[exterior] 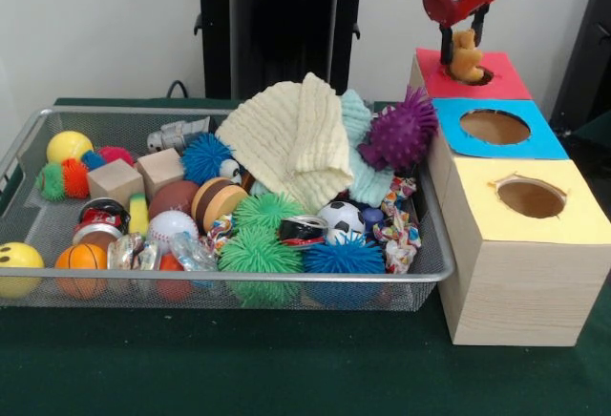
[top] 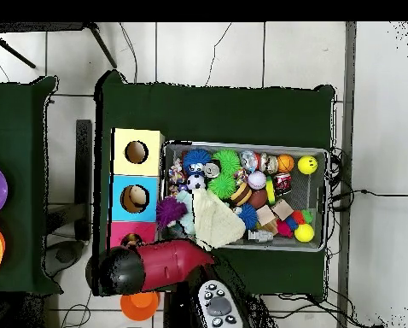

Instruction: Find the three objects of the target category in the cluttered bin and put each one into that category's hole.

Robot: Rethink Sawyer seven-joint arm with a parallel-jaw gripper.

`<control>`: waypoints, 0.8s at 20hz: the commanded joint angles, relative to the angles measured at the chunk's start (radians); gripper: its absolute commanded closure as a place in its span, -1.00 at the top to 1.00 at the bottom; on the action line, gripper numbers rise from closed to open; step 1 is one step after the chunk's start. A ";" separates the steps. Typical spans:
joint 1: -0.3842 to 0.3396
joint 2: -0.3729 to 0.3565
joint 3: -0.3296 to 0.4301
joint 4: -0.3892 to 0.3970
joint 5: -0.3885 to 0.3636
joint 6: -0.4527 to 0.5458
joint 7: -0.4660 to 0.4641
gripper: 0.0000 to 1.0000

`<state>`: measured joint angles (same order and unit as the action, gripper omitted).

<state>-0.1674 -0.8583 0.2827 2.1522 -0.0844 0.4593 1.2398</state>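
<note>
Teddy bear: small, tan plush, upright, released, between the tool's open fingers at the round hole of the red-topped box. Blue-topped box and yellow-topped box adjoin, 1 hole each. Wire bin: heaped with toys.

The pincer has released a tan plush toy at the red box's hole — wire bin alongside, full.

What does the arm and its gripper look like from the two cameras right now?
In the front view the gripper has thin dark fingers under a red clamp-like collar, topped by a black cylindrical wrist. From overhead the arm is a thick red link ending in a rounded black joint housing. No cables or markings are readable on it.
</note>
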 commanded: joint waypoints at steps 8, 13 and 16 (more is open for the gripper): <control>0.042 -0.018 -0.150 -0.100 -0.002 -0.101 0.237 1.00; 0.047 -0.014 -0.152 -0.080 0.007 -0.132 0.234 1.00; 0.048 -0.020 -0.153 -0.085 0.017 -0.112 0.227 1.00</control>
<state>-0.1080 -0.8929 0.1585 2.1249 -0.0907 0.4034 1.2398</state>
